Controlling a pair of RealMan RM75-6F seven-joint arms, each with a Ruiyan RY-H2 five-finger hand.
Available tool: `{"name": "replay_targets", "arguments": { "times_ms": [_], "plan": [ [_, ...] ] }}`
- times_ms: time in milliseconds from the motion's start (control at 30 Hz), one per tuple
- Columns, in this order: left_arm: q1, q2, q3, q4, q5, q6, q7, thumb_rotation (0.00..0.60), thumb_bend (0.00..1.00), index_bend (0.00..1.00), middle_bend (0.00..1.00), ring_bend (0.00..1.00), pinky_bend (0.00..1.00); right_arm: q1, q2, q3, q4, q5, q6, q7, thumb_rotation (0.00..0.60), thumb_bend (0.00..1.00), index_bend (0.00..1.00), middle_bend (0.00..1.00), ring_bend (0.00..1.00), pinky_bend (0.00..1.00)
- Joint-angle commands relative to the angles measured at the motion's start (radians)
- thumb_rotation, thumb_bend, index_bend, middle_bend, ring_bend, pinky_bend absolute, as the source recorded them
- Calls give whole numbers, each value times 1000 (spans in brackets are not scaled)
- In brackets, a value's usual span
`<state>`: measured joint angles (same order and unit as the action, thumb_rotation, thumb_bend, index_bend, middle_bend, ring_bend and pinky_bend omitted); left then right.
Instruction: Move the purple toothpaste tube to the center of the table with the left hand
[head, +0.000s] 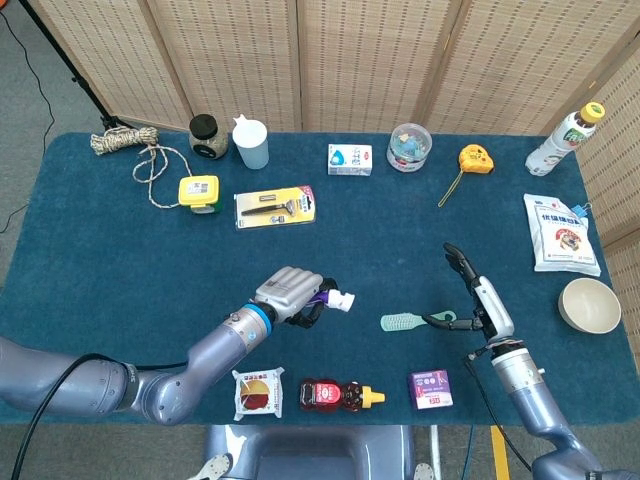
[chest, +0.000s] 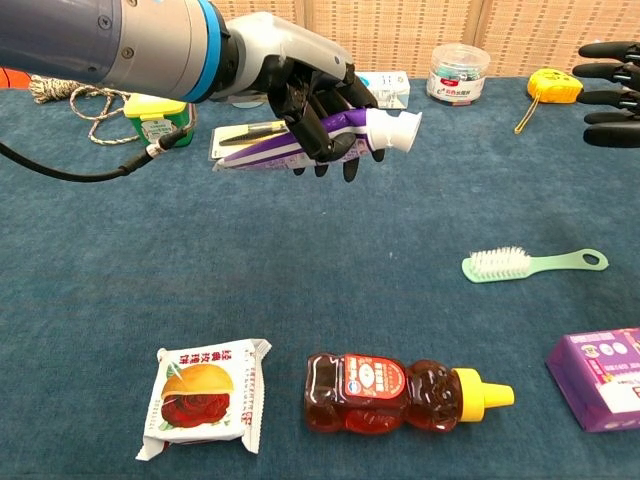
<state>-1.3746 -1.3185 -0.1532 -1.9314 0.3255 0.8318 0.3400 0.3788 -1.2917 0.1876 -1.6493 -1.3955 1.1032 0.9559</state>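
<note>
My left hand (head: 288, 294) (chest: 300, 70) grips the purple toothpaste tube (chest: 300, 142) around its middle and holds it lying flat above the blue table (head: 120, 260). The tube's white cap (head: 343, 300) (chest: 397, 128) points right, past the fingers. In the head view the tube is mostly hidden under the hand. My right hand (head: 483, 303) (chest: 610, 105) hovers open at the right, fingers stretched out, just beyond the handle of the green scrubbing brush.
Along the near edge lie a burger snack pack (chest: 207, 395), a honey bear bottle (chest: 400, 391) and a purple box (chest: 600, 377). A razor pack (head: 275, 206), yellow tape measure (head: 198, 191), cup (head: 251, 143) and milk carton (head: 349, 158) sit further back.
</note>
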Motion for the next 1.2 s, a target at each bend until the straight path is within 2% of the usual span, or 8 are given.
{"name": "replay_targets", "arguments": {
  "times_ms": [33, 67, 167, 233, 333, 533, 600, 1200],
  "plan": [
    [0, 0, -1, -1, 1, 3, 1, 600, 1000, 460, 451, 451, 462, -3, 0, 4, 9, -1, -7, 71, 446, 0, 0, 0, 0, 0],
    [0, 0, -1, -2, 1, 4, 2, 600, 1000, 460, 451, 451, 461, -4, -1, 5, 12, -1, -6, 82, 401, 0, 0, 0, 0, 0],
    [2, -1, -1, -2, 2, 7, 3, 600, 1000, 460, 451, 451, 461, -6, -2, 1, 22, -10, -6, 121, 209, 0, 0, 0, 0, 0],
    [2, -2, 1, -2, 3, 9, 5, 600, 1000, 460, 451, 451, 462, -8, -5, 5, 25, -5, -4, 148, 148, 0, 0, 0, 0, 0],
    [2, -6, 2, 0, 2, 10, 8, 600, 1000, 460, 451, 451, 462, -14, -9, 11, 22, 2, 1, 204, 97, 0, 0, 0, 0, 0],
    [-3, -35, -3, -1, 9, 54, 26, 600, 1000, 467, 456, 457, 472, -24, -10, 27, 22, -17, 14, 400, 77, 0, 0, 0, 0, 0],
    [-6, -46, -7, -6, 7, 71, 35, 600, 1000, 469, 457, 458, 490, -24, -12, 26, 29, -27, 18, 422, 77, 0, 0, 0, 0, 0],
    [-39, -148, -78, -26, -68, 247, 142, 600, 1000, 475, 474, 467, 536, -23, -36, 55, -8, 25, 31, 420, 75, 0, 0, 0, 0, 0]
  ]
}}
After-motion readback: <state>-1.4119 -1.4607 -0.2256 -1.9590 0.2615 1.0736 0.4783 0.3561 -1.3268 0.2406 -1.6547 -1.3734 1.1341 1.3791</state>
